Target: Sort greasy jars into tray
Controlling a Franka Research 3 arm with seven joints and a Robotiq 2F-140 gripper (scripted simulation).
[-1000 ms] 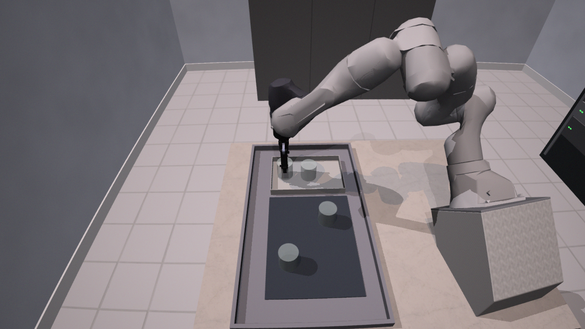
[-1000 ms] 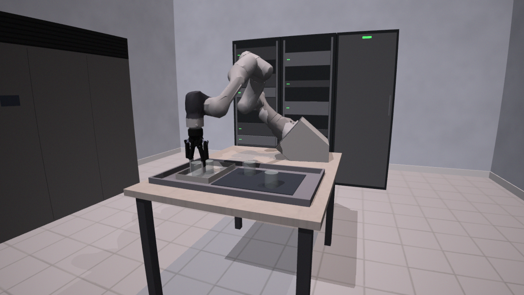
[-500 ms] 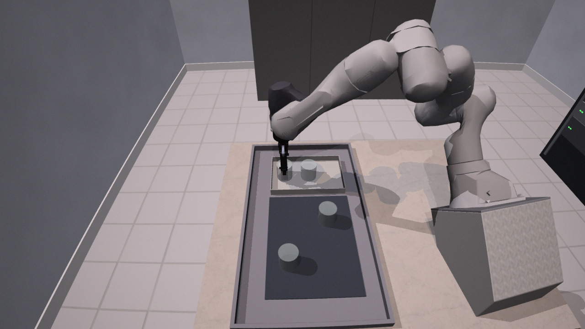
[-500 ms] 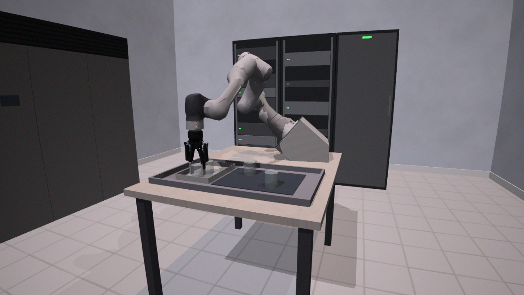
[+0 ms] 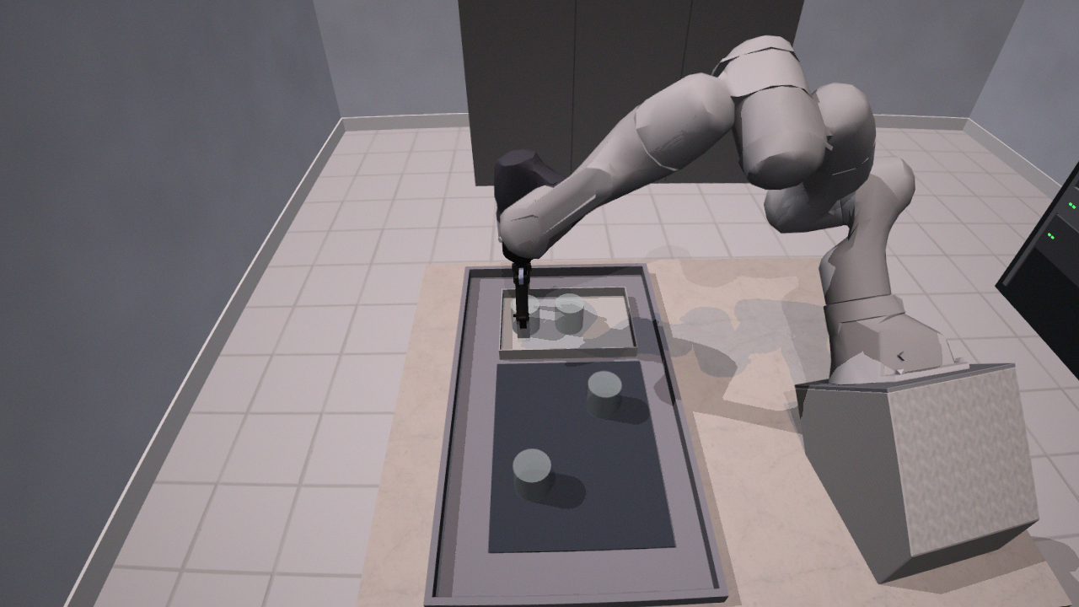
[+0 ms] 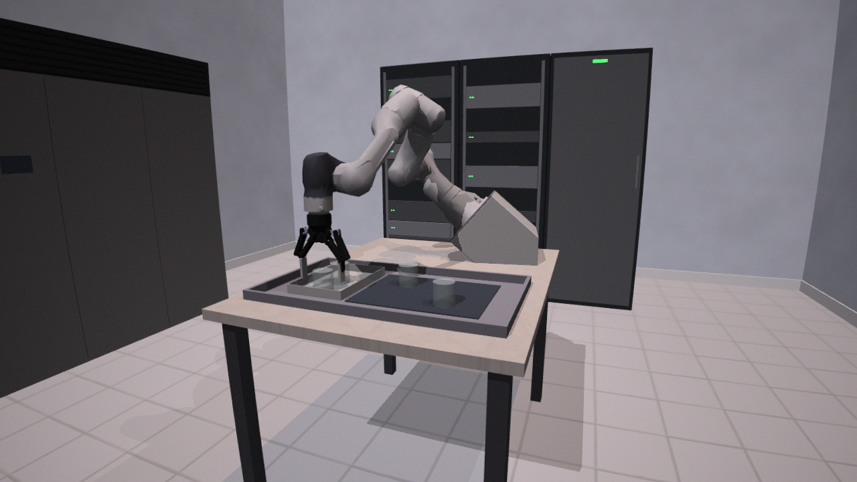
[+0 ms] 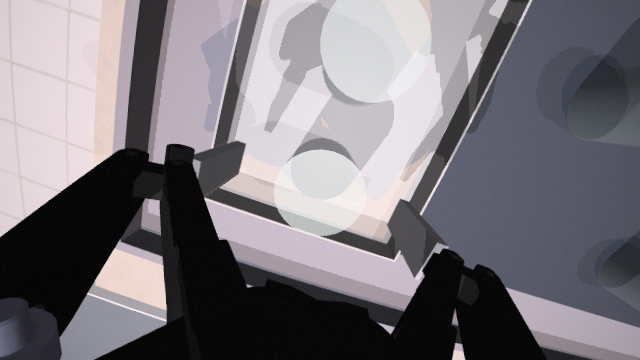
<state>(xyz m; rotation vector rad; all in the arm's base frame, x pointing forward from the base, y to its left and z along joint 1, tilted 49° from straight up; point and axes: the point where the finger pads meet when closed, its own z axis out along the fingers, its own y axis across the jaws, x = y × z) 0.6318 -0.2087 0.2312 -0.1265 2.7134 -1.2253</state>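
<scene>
My gripper [image 5: 522, 320] [image 6: 323, 274] [image 7: 319, 186] is open, its fingers standing wide on either side of a glass jar [image 5: 529, 306] [image 7: 320, 192] that stands mouth down in the tray [image 5: 566, 350] [image 6: 335, 293] [image 7: 227, 95], near the tray's left end. The fingers are apart from the jar. A second jar [image 5: 568, 303] [image 7: 375, 50] stands in the tray beside it. Two more jars stand on the dark drying mat [image 5: 581, 491] [image 6: 383, 296] [image 7: 525, 175]: one [image 5: 603, 384] [image 6: 408, 272] [image 7: 597, 105] near the tray, one [image 5: 532, 465] [image 6: 444, 292] [image 7: 620, 267] nearer the front.
Tray and mat lie inside a shallow grey steel basin [image 5: 460, 422] on a beige table [image 6: 371, 335]. The robot's boxy pedestal [image 5: 920, 453] stands on the table's right side. Dark cabinets and server racks line the walls.
</scene>
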